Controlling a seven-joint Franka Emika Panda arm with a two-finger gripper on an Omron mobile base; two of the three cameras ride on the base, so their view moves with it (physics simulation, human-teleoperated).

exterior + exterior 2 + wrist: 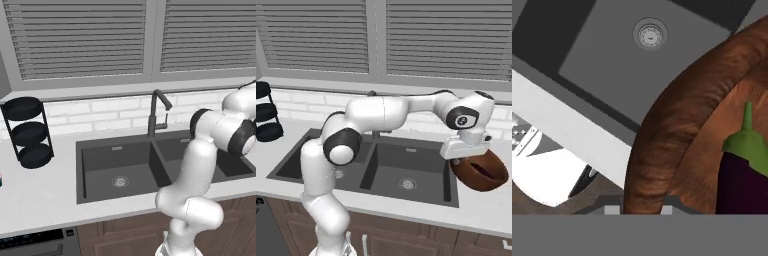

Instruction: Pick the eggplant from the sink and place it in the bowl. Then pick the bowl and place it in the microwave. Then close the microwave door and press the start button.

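Eggplant [743, 176] in bowl [479, 172] (tilted, rim betw. gripper [466, 159] fingers)

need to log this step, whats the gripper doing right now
gripper: closed on the rim of the round reddish-brown wooden bowl, holding it tilted above the counter, with the dark purple eggplant inside.

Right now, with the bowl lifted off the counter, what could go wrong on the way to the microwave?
1. The bowl hangs tilted under the gripper, held by its rim; a fast swing could twist it in the grip or drop it.
2. The eggplant lies loose inside the tilted bowl and may roll out.
3. The bowl hangs by the sink edge, so anything falling might land in the basin.
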